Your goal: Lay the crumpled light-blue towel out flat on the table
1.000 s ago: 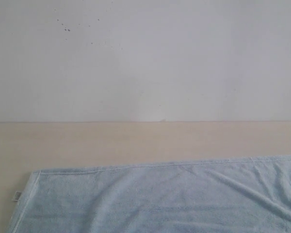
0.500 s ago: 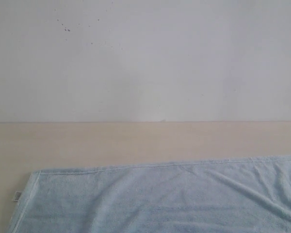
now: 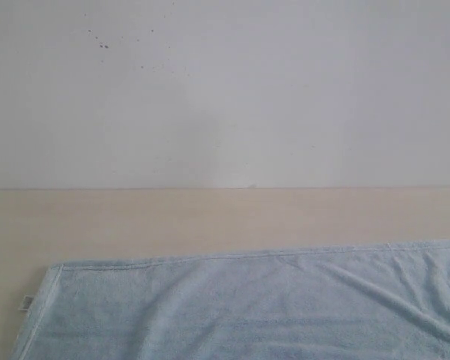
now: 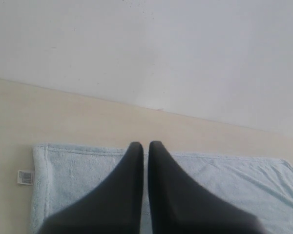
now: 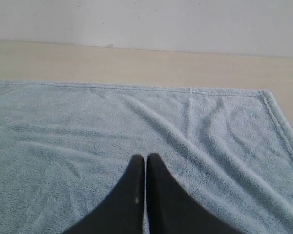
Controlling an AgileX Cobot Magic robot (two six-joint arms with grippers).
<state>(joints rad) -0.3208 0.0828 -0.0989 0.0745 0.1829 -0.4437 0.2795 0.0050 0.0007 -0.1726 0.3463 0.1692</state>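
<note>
The light-blue towel (image 3: 247,307) lies spread out on the beige table (image 3: 210,217), its far hem running straight, with a few soft wrinkles toward the right end (image 5: 219,146). A small white care tag (image 3: 27,302) sticks out at its left edge, also seen as the tag (image 4: 25,177) in the left wrist view. My left gripper (image 4: 146,145) hovers over the towel (image 4: 78,170) near its far hem, jaws shut and holding nothing. My right gripper (image 5: 146,157) is above the towel's middle, also shut and empty. Neither gripper shows in the exterior view.
A white wall (image 3: 225,90) rises behind the table's far edge. Bare tabletop (image 5: 136,63) stretches between the towel's far hem and the wall, and more lies left of the towel (image 4: 10,146).
</note>
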